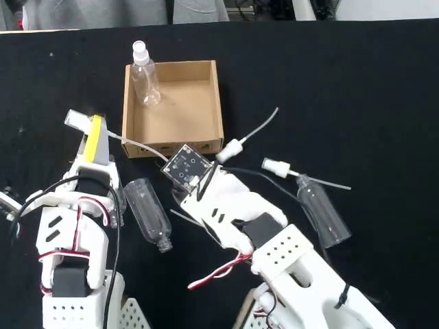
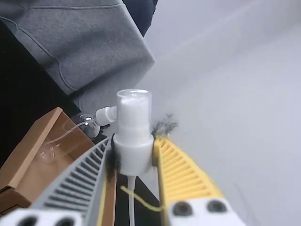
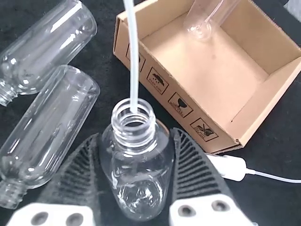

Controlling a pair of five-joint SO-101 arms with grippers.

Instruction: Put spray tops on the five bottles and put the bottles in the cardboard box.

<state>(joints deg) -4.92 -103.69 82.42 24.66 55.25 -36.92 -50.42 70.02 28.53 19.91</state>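
My left gripper (image 2: 134,147) is shut on a white spray top (image 2: 134,134), seen at the table's left as the spray top (image 1: 77,120). Its thin tube (image 3: 133,56) runs across to my right gripper (image 3: 136,137), which is shut on an open clear bottle (image 3: 135,162), and the tube's end sits inside the bottle's neck. In the high view the right gripper (image 1: 184,179) stands just in front of the cardboard box (image 1: 218,103). One capped bottle (image 1: 145,77) stands in the box's far left corner.
Two open bottles (image 3: 44,127) (image 3: 42,42) lie side by side left of the right gripper. A third bottle (image 1: 321,209) lies at the right with a spray top (image 1: 274,166) by its neck. Another spray top (image 1: 233,147) lies off the box's near right corner.
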